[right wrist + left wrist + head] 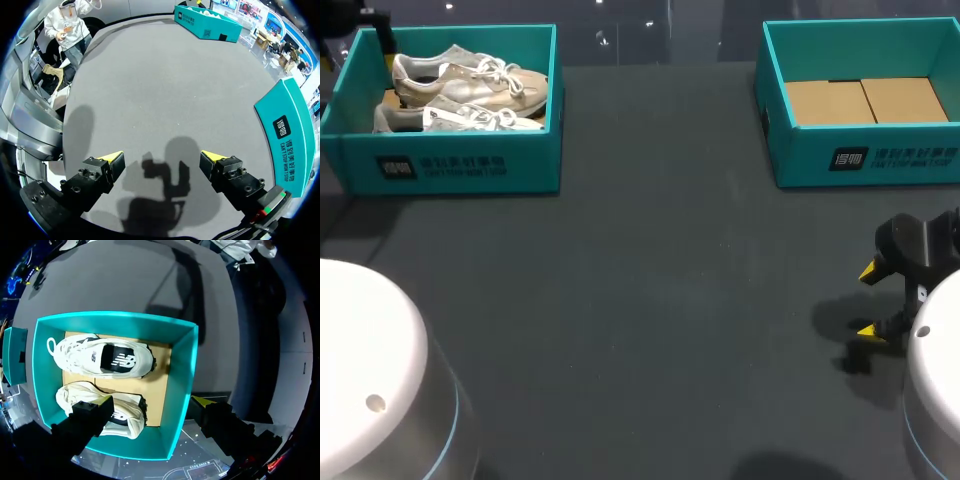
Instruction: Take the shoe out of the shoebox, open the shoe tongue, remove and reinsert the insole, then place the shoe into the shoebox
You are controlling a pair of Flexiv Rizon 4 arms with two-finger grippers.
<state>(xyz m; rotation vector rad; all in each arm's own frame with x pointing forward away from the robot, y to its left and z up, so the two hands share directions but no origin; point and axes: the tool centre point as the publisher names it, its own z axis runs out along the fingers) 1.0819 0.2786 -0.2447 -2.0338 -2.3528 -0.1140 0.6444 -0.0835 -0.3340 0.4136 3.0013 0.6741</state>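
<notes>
Two shoes [470, 82], two teal shoeboxes [460, 165]

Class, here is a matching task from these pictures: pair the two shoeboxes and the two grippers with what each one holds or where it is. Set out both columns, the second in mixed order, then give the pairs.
Column one:
1. left shoebox
2. right shoebox
3. left gripper
4. right gripper

Column two:
a. open, over bare table
b. holds two shoes
c. open, above the box with the shoes
d. shows only its cardboard floor

Pairs: 1-b, 2-d, 3-c, 4-a.
</notes>
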